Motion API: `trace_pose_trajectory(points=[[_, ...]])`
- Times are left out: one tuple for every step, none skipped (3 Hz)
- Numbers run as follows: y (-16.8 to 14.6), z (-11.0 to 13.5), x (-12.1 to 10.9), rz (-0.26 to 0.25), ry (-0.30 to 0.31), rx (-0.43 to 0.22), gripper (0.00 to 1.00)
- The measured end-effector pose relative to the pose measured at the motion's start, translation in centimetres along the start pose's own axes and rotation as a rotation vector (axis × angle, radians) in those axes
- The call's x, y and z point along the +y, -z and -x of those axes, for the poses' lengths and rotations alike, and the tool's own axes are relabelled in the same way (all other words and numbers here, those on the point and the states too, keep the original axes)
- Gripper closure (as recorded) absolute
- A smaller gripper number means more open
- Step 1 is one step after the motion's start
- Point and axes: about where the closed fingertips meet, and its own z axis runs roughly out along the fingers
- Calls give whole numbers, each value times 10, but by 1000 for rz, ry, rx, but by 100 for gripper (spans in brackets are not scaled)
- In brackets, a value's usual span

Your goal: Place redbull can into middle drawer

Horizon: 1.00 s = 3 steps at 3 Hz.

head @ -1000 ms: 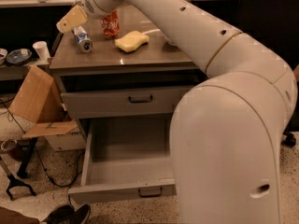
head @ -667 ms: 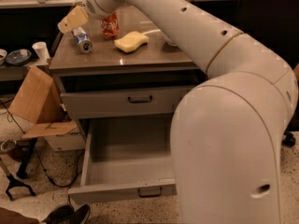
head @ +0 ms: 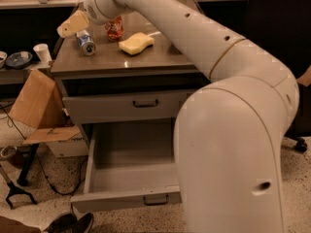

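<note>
End effector (head: pixel 68 27) over table (head: pixel 99 65) left side, redbull can (head: pixel 86 42) just beside, middle drawer (head: pixel 116 201) open below.

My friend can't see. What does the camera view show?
A white robot arm reaches over a grey cabinet, its gripper close to the redbull can on top, near a red can and a yellow sponge. Below, the middle drawer is pulled open.

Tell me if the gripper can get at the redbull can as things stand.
Probably yes: the gripper hovers just above the redbull can on the tabletop, with nothing between them.
</note>
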Motion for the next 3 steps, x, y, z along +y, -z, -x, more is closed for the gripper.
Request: trace_pose_trajectory(points=[[-18, -9, 2, 8, -29, 7, 0], [-35, -21, -2, -7, -58, 20, 0], [-51, -35, -9, -21, -95, 36, 24]])
